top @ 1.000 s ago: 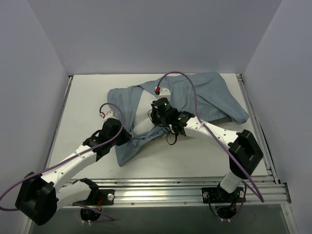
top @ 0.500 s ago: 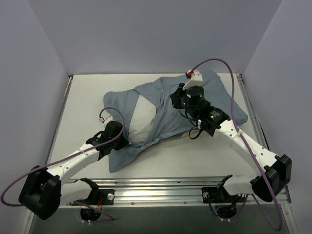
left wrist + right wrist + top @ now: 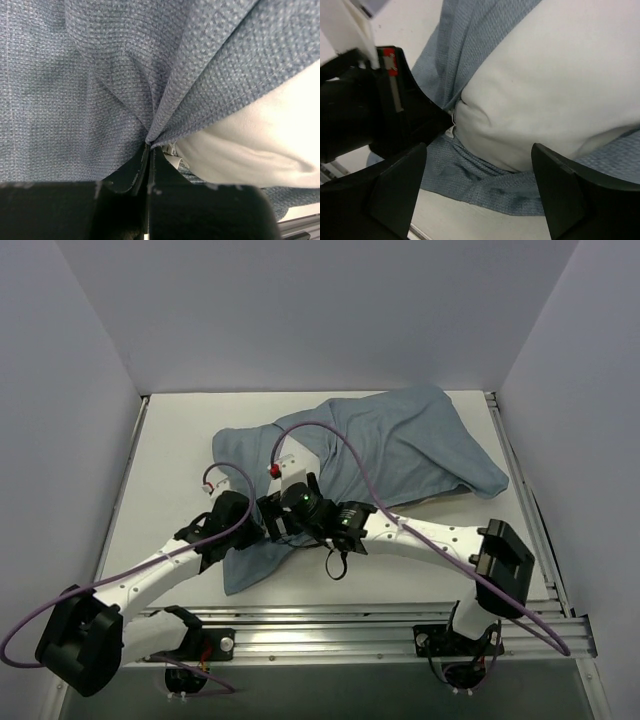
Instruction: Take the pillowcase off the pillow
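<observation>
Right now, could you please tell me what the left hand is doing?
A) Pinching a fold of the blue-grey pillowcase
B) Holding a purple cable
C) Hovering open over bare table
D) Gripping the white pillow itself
A: in the left wrist view the left hand has its fingers pressed together on a gathered fold of the pillowcase, while the pillow lies bare beside it, not between the fingers.

I can read no text, number or brand in any of my views. The small red tag (image 3: pixel 273 470) on the purple cable (image 3: pixel 330 440), near the worktop's middle, is too small to make out. The red patch (image 3: pixel 391 70) on black housing is blurred.
</observation>
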### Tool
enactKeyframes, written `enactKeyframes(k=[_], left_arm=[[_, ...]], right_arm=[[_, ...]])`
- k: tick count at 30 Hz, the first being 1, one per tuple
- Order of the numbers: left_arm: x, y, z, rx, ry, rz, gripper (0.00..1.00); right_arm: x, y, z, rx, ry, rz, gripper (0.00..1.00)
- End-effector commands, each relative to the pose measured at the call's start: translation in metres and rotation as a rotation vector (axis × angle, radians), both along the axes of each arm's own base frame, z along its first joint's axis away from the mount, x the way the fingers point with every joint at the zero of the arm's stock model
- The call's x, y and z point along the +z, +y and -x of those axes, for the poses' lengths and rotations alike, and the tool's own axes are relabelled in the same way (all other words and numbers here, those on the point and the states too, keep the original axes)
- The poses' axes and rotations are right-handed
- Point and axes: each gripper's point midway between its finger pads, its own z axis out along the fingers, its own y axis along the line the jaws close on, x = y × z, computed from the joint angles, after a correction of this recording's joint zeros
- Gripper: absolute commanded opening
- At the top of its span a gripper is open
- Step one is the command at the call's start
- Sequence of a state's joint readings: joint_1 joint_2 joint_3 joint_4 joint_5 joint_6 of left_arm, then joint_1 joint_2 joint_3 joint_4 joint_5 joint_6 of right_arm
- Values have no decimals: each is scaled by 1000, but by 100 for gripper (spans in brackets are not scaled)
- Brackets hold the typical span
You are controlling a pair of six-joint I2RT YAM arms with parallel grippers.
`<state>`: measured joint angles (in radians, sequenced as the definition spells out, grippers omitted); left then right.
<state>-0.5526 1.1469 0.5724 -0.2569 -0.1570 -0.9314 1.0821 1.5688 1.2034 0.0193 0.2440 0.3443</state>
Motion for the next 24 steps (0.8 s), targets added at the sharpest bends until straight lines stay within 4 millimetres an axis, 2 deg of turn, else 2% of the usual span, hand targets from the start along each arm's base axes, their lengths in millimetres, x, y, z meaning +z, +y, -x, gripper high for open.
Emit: enactKeyframes(k=[1,2,3,4,5,6,8,10,15,16,19,22,23,24], left_arm=[[-6,4,10,-12,23,-9,2],[-6,5,11,-11,23,-8,2],[-7,5,12,-11,25,-7,2],[-7,5,12,-9,26,-6,2],[-8,5,13,-9,26,-4,2],[-8,5,13,-8,28,-4,2],[-10,6,14,-6,31,-3,2],[-12,6,15,-4,35,-3,2],[-12,3,14,-9,36,9,2],[-13,2,14,-10,37,11,2],[-14,1,13,-10,31,20,2],[-16,0,14,-7,29,27,2],[-17,0,14,-9,28,29,2],[-17,0,14,-8,27,29,2]], right_arm=[[-9,1,-16,-133,-42,33,81],[-16,-3,-19,-164,-39,48,87],[-32,-6,-22,-205,-22,75,89],[-39,-10,-25,-235,-23,88,91],[-47,-19,-28,-277,-28,124,95],[-63,-25,-28,-305,-12,157,96],[-75,-33,-32,-340,-14,179,98],[-96,-37,-34,-342,7,215,99],[-128,-26,-41,-307,55,217,100],[-129,-24,-43,-308,53,219,100],[-144,-28,-51,-330,54,253,98],[-159,-38,-62,-364,73,277,78],[-160,-41,-65,-372,79,278,51],[-161,-44,-69,-382,83,275,34]])
